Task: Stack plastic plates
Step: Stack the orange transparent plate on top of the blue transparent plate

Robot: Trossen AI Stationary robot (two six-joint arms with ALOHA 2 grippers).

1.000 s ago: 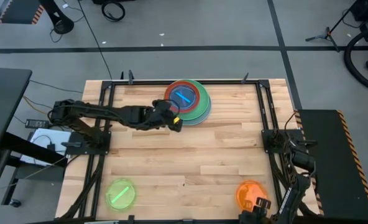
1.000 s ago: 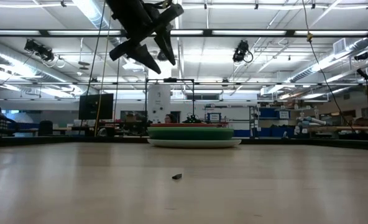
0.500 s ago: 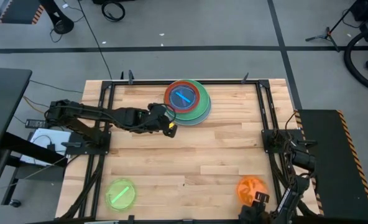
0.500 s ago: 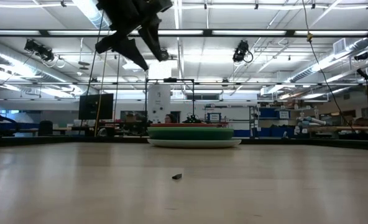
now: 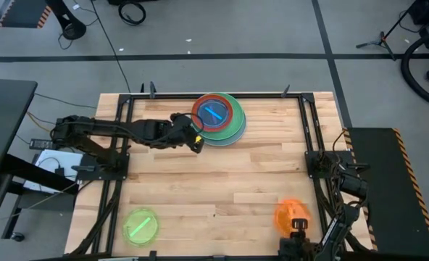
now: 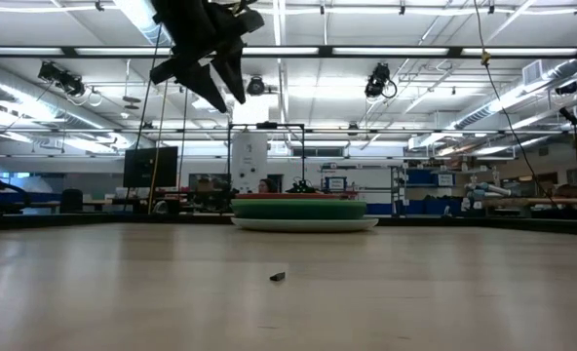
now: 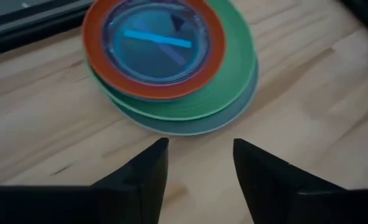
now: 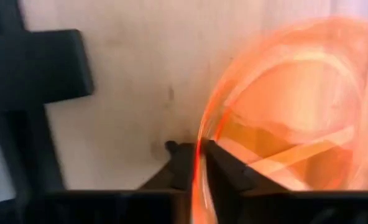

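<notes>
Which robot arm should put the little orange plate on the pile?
Probably the right. The right gripper is already shut on the small translucent orange plastic plate. The left gripper is open and empty beside the plate stack.

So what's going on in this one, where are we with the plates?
A stack of plates sits at the far middle of the table, with a blue plate on top. The left end effector hovers open just beside the stack, holding nothing. At the near right corner, the right end effector is shut on the rim of the small orange plate. A lime plate lies alone at the near left, not yet stacked.
</notes>
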